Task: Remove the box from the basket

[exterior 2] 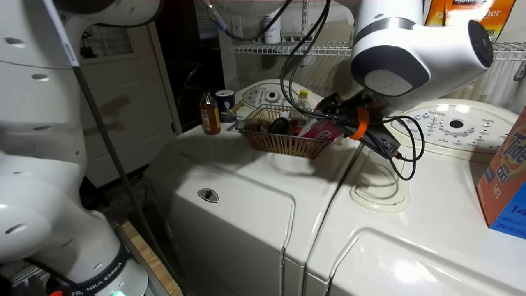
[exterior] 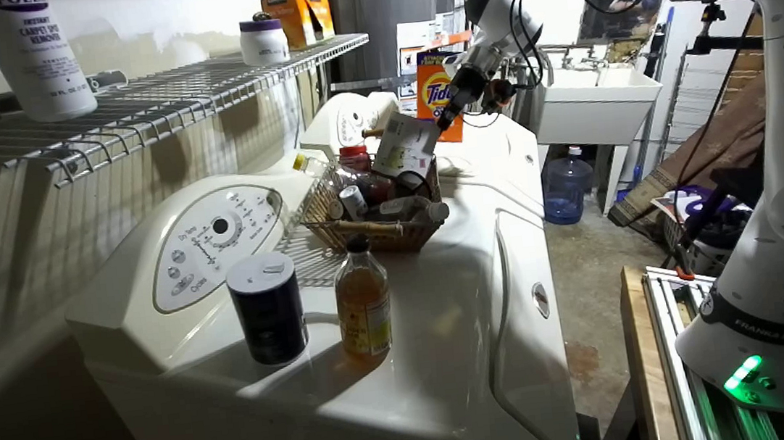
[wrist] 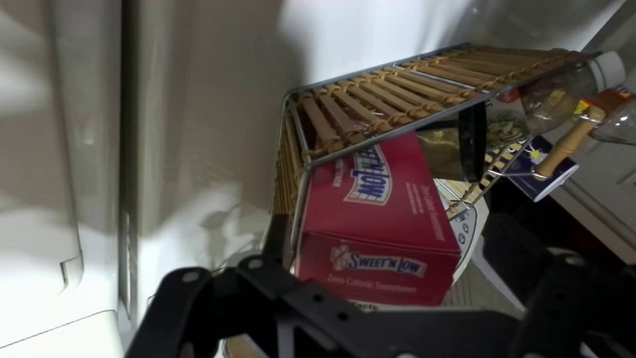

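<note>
Crimson and whitish box: tilted, its lower part inside the basket and its upper end raised above the rim. Two crimson faces lettered "Sweet'N Low" show in the wrist view; a pale printed face shows in an exterior view.
Gripper: jaws spread, the upper end of the box lying between the fingers. A gap separates the box from the finger at the right of the wrist view; contact at the opposite finger cannot be told.
Basket: slatted, metal-rimmed, set on a white appliance.
Basket contents: besides the box, a red-lidded jar and a white-capped clear bottle, with further items partly hidden.
Dark canister: upright on the same appliance, near the amber bottle, which also stands upright under a dark cap.
Orange detergent box: upright on the neighbouring appliance, well apart from the basket.
Wire shelf: along the wall, bearing a white bottle, a purple-lidded jar and an orange carton.
Sink: beyond the appliances, a bluish water jug on the floor near it.
</note>
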`<state>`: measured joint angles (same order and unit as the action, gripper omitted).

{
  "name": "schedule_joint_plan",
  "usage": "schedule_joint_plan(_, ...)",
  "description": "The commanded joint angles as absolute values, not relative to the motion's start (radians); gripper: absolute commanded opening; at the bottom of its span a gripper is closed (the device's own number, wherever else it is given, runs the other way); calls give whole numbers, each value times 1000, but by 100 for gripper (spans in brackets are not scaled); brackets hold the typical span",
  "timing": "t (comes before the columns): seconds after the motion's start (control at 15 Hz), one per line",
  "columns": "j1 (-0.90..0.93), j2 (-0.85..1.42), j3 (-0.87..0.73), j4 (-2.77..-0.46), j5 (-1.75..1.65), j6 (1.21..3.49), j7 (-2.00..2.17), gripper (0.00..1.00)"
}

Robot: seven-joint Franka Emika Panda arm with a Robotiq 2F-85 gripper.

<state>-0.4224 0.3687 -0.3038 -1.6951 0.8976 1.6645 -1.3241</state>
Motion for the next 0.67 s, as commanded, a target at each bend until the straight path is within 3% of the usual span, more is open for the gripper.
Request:
schedule_joint_plan(0.0, -454, 415, -271, -1620, 896, 1585, -1314, 100)
schedule_joint_plan(0.07, -456, 419, -268, -1612, 894, 1572, -1304, 100)
schedule_joint_plan(0.2, -459, 428, -267, -1598, 892, 1566, -1301, 74)
schedule_joint_plan(0.27, -461, 433, -266, -1592, 894, 1562, -1299, 66)
schedule_joint_plan(0.4, -465, 440, -267, -1581, 895, 1563, -1294, 59)
schedule_joint_plan(0.53, -469, 446, -266, -1574, 896, 1566, -1287, 63)
schedule_joint_plan(0.6, -469, 447, -265, -1573, 897, 1565, -1284, 54)
